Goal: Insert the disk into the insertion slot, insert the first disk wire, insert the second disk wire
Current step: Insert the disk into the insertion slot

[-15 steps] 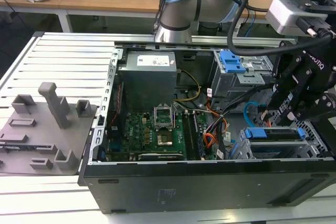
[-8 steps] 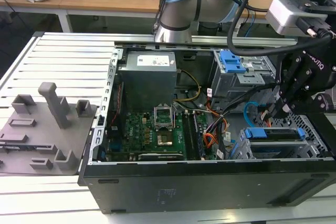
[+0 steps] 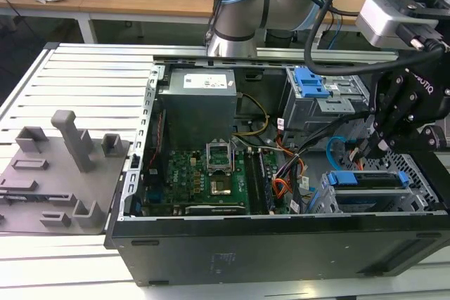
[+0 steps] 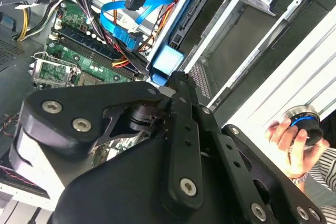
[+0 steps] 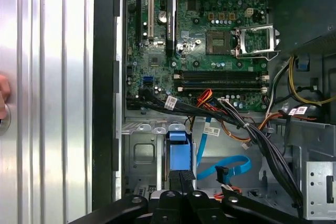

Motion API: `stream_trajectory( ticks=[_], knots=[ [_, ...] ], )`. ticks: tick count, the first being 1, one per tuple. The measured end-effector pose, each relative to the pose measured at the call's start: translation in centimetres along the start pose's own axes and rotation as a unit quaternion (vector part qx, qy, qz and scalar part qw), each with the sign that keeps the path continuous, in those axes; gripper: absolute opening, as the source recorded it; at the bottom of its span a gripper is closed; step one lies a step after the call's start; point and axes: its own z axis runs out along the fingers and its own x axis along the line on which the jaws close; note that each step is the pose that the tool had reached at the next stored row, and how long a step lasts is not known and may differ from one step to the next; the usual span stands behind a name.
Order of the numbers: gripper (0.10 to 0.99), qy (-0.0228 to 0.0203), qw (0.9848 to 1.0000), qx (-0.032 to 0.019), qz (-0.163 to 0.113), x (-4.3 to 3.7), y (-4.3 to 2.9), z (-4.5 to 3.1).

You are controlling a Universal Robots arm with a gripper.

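Observation:
The disk (image 3: 365,179), framed by its blue carrier (image 5: 178,153), lies inside the insertion slot (image 3: 424,200), a low silver perforated cage at the case's front corner on the exterior view's right. My black gripper (image 3: 371,151) hangs just above it. Its fingers (image 5: 182,181) are shut, and their tips (image 4: 178,77) are clear of the carrier's blue end tab (image 4: 168,59). The second disk wire (image 3: 332,147), a flat light-blue cable, loops beside the cage (image 5: 142,153). Its dark plug (image 5: 220,173) hangs loose near the disk's edge (image 4: 191,17). Which other wire is the first disk wire I cannot tell.
A taller grey bay with a blue latch (image 3: 309,83) stands behind the cage. Black and orange wire bundles (image 3: 285,184) run between the motherboard (image 3: 204,173) and the cage. A grey fixture plate (image 3: 56,173) lies at the exterior view's left. A person's hand (image 4: 286,140) holds a knob.

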Motion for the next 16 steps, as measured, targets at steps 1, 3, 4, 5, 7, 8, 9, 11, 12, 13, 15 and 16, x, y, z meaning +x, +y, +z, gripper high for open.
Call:
stream_trajectory(
  ticks=[1, 3, 4, 5, 7, 8, 9, 11, 12, 13, 15, 16],
  knots=[
    [0.106, 0.0, 1.0, 0.0, 0.0, 0.0, -0.01, 0.34],
    [0.106, 0.0001, 1.0, 0.0, 0.0, 0.0, -0.02, 0.6],
    [0.106, 0.0001, 1.0, 0.0, 0.0, 0.0, -0.03, 0.8],
    [0.106, 0.0001, 1.0, 0.0, 0.0, 0.0, -0.04, 0.93],
    [0.106, 0.0, 1.0, 0.0, 0.0, 0.0, -0.05, 1.29],
    [0.106, 0.0, 1.0, 0.0, 0.0, 0.0, -0.06, 1.44],
    [0.106, 0.0, 1.0, 0.0, 0.0, 0.0, -0.07, 1.66],
    [0.106, 0.0001, 1.0, 0.0, 0.0, 0.01, -0.09, 2.28],
    [0.106, 0.0, 1.0, 0.0001, 0.0, 0.01, -0.11, 2.69],
    [0.106, 0.0, 1.0, 0.0, 0.0, 0.01, -0.12, 3.0],
    [0.106, 0.0, 1.0, 0.0, 0.0, 0.02, -0.14, 3.33],
    [0.106, 0.0, 1.0, 0.0, 0.0, 0.02, -0.21, 3.47]
  ],
)
